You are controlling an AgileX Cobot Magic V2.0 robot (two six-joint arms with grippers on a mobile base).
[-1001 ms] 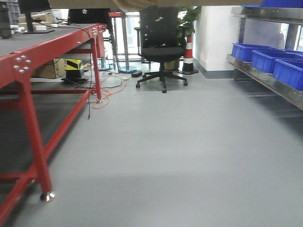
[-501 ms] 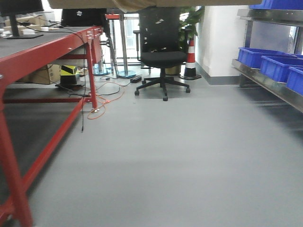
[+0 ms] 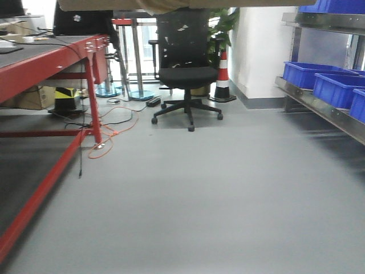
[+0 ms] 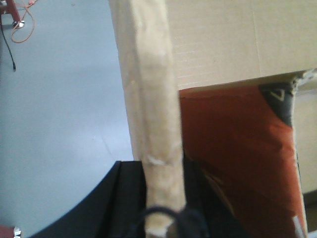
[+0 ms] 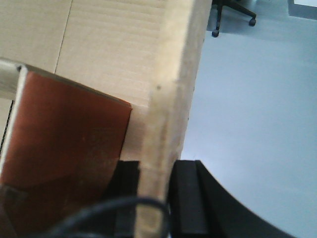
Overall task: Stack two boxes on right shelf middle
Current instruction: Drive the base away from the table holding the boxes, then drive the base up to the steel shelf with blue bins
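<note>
Mostly, the front view is filled by the grey floor (image 3: 217,194), which runs as a wide lane from the robot to the far wall. On the left side of this lane stands the long red-framed table (image 3: 40,65) with a black top. On the right side is the steel shelf (image 3: 319,107), its shiny lip carrying a row of blue bins (image 3: 305,73).

The cardboard box (image 3: 171,4) is carried high in front of the robot. Only its brown underside shows, along the top border of the front view. I cannot tell whether it is the tall box or the flat one, nor whether each arm holds a different box.

Far ahead, between table and shelf, a black office chair (image 3: 185,77) stands in the lane. A striped traffic cone (image 3: 222,77) is just beside it, at the wall corner. An orange cable (image 3: 117,123) lies in loops on the floor near the table leg.

The left gripper (image 4: 161,218) is closed on a taped cardboard edge, one black finger on each side of it. The right gripper (image 5: 153,208) clamps a similar edge in the same way. In both wrist views a red-brown surface (image 4: 233,163) shows beside the cardboard panel.
</note>
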